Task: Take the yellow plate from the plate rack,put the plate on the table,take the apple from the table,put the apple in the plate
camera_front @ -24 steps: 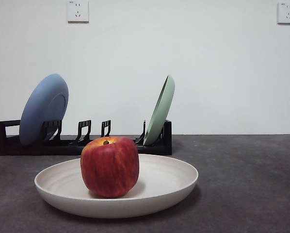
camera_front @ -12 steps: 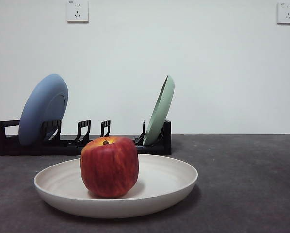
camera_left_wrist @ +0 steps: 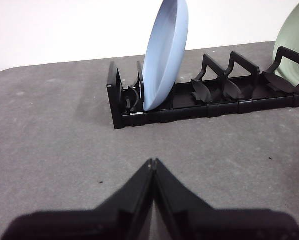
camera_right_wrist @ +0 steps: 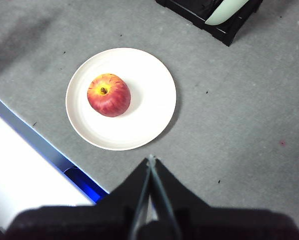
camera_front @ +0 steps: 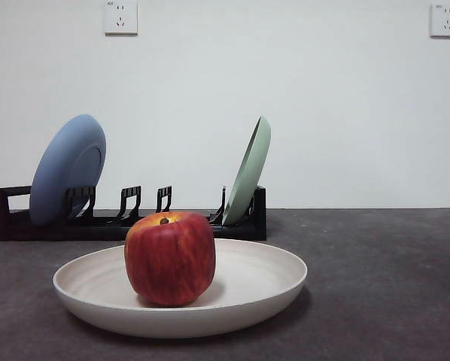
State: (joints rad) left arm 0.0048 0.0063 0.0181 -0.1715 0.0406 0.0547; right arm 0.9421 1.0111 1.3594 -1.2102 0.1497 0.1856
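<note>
Low in the front view the apple (camera_front: 170,258) sits in the yellow plate (camera_front: 263,282) on the table (camera_front: 383,286). Behind, left of centre, stands the plate rack (camera_front: 127,222). My left gripper (camera_left_wrist: 153,162) and right gripper (camera_right_wrist: 151,160) are closed, empty.

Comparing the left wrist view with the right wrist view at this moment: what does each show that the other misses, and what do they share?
Only the left wrist view shows the blue plate standing in the plate rack, the empty slots beside it, and the left gripper, jaws shut. Only the right wrist view shows the apple sitting off-centre in the yellow plate, a blue-edged white surface at the table's border, and the right gripper, jaws shut. Both show the table, one end of the rack and part of the pale green plate.
</note>
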